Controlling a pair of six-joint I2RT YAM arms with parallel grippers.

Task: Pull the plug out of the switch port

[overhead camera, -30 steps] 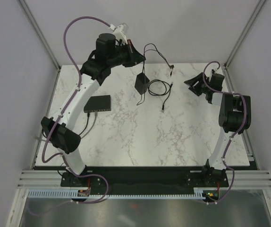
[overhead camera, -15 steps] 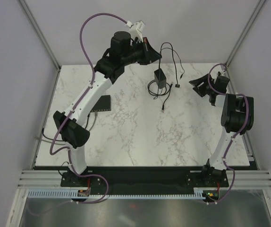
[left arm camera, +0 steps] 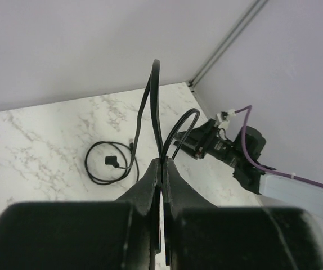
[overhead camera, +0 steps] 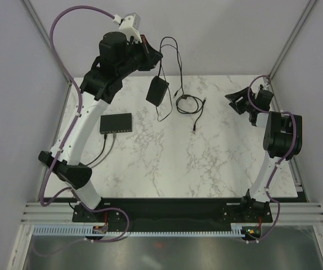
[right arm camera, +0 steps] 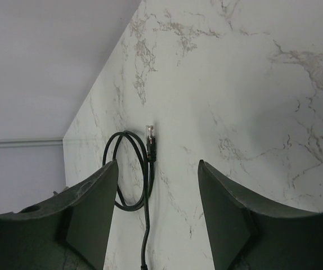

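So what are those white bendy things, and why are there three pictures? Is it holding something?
Those are two robot arms bolted to a marble table. The big picture comes from a camera up above. The other two come from little cameras on each arm's wrist, so you see that arm's own pincer up close. The left pincer is pinched shut on a thin black cable, held high, and a black power brick seems to dangle from that cable. The right pincer is open and holds nothing. On the table lies a flat black box with ports, called the switch, with wires plugged into it. There is also a loose coil of cable.
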